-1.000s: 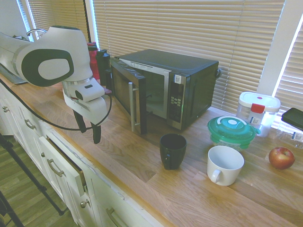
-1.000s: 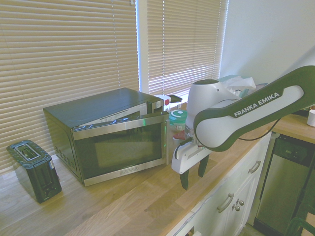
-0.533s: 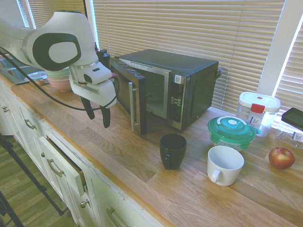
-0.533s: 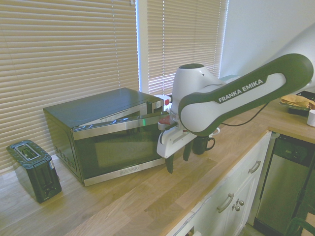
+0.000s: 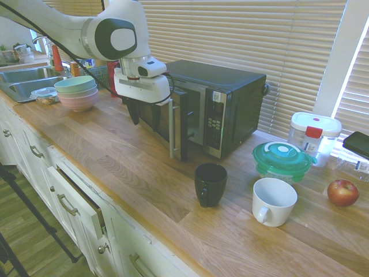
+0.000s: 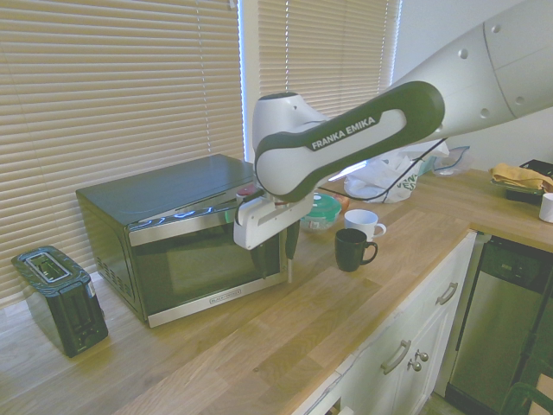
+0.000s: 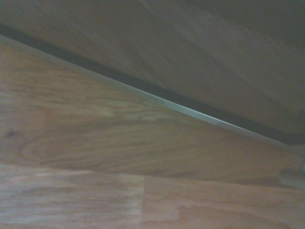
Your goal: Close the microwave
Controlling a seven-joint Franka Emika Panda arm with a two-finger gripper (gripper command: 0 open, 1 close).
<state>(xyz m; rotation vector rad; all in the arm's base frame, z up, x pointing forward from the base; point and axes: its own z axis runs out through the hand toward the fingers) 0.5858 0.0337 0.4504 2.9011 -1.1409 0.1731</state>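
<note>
End effector (image 5: pixel 144 112) against microwave (image 5: pixel 222 101) door

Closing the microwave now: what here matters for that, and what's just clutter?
Job: microwave, its door partly open, gripper at the door.
Clutter: black mug, white mug, apple, green-lidded container, bowls, toaster.

Both exterior views are lit brightly by daylight filtered through the closed blinds (image 5: pixel 242 34), with the slats clearly visible and a yellow-green cast laid over the wooden counter (image 5: pixel 144 173). Straight edges are bent slightly toward the borders by the wide-angle lenses. The wrist view is dim, soft and grainy.
</note>
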